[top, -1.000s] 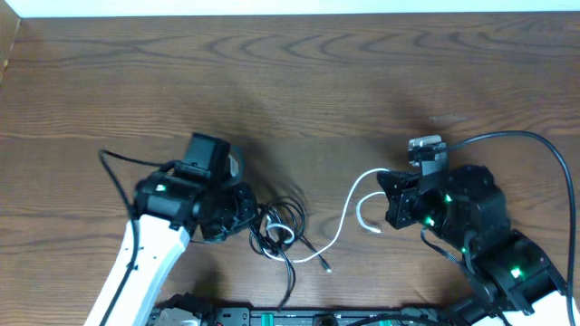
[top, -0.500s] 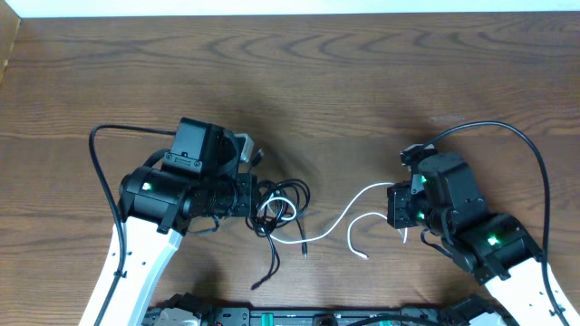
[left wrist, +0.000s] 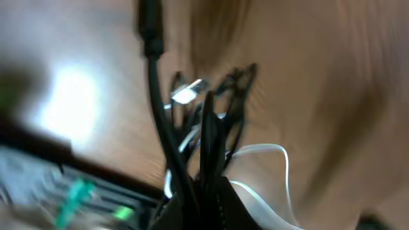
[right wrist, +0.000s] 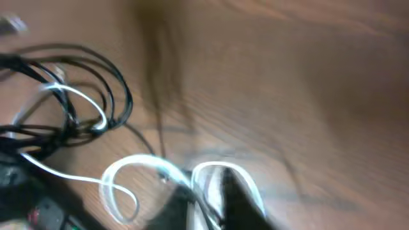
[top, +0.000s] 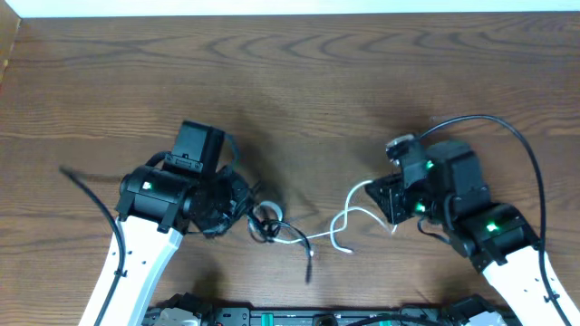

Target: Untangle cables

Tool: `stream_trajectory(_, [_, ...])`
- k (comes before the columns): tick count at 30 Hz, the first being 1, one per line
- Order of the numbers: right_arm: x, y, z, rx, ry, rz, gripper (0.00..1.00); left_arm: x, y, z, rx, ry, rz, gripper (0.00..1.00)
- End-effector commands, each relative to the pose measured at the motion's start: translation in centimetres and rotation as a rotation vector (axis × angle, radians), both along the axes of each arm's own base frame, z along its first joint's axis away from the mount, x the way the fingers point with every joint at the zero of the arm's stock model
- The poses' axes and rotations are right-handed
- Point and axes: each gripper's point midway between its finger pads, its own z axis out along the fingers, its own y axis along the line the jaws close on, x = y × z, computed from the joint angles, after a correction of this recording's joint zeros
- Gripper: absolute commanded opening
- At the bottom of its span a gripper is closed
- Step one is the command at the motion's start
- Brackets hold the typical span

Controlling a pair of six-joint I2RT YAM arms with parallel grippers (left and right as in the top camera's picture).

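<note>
**Cables knotted, lower centre of bench**

Black cable (top: 268, 224) is bunched in small loops on the bench (top: 299, 81). White cable (right wrist: 144, 158) threads through it and curls off right. Left jaws are closed, pinching black strands. Right jaws sit at the white curls; blur hides their opening.

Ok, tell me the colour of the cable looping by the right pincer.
White; the cable shows best in the right wrist view.

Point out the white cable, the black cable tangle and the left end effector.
white cable (right wrist: 142, 158): right wrist view, top of loop.
black cable tangle (right wrist: 129, 96): right wrist view, outer loop.
left end effector (left wrist: 199, 188): left wrist view, between fingertips.
</note>
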Motion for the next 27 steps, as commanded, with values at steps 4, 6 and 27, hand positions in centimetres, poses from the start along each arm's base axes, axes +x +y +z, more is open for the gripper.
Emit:
stream_trajectory(4, [-0.8,1.3,2.6,0.213,0.009,0.131,0.7,-0.6,2.3,-0.3,0.003,0.207,0.682,0.07])
stream_trajectory(6, [-1.7,1.8,3.1,0.241,-0.01,0.215,0.75,-0.5,2.6,-0.4,0.007,0.214,0.747,0.07])
stream_trajectory(27, [-6.4,10.2,-2.7,0.221,0.246,0.488,0.62,1.1,2.1,-3.3,0.066,0.328,0.85,0.07])
